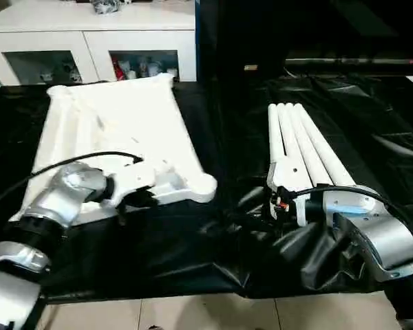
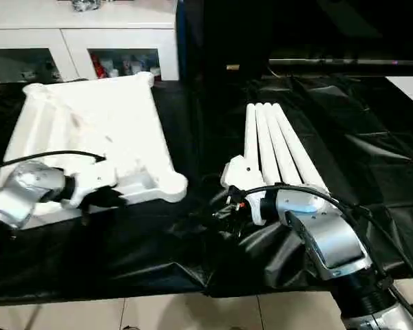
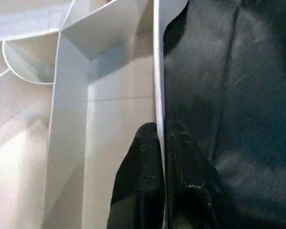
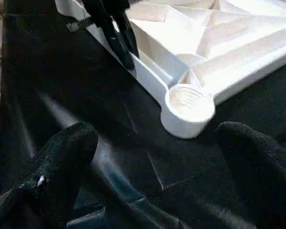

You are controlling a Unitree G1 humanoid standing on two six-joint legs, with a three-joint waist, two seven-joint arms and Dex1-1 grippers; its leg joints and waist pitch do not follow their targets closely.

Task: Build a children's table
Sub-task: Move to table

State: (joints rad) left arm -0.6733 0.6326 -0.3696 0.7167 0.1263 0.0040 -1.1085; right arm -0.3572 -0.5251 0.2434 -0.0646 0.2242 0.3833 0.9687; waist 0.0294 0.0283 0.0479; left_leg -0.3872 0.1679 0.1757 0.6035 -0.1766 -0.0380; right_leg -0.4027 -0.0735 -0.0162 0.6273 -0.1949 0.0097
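The white table top point(image 1: 120, 130) lies upside down on the black sheet point(image 1: 193, 254) on the robot's left side, its ribbed underside facing up and a round socket point(image 4: 188, 107) showing at the near corner toward the middle; behind it stands a white cabinet point(image 1: 89, 41) with glass doors. The left gripper point(image 3: 161, 143) is at the near edge of the table top, its two black fingers point(image 3: 138, 181) pinched on the thin upright rim, one finger inside the rim and one outside over the sheet; the right wrist view shows the same pinch on that edge, a little way along from the corner socket. The four white legs point(image 1: 299, 141) lie side by side on the sheet on the robot's right, well apart from the table top, their far ends bunched together and their near ends fanning slightly. The right gripper point(image 4: 157, 162) sits over the sheet at the near ends of the legs, its fingers point(image 4: 62, 157) spread wide with nothing between them, pointing across the sheet toward the socket corner of the table top; the sheet is rumpled into folds below that gripper.
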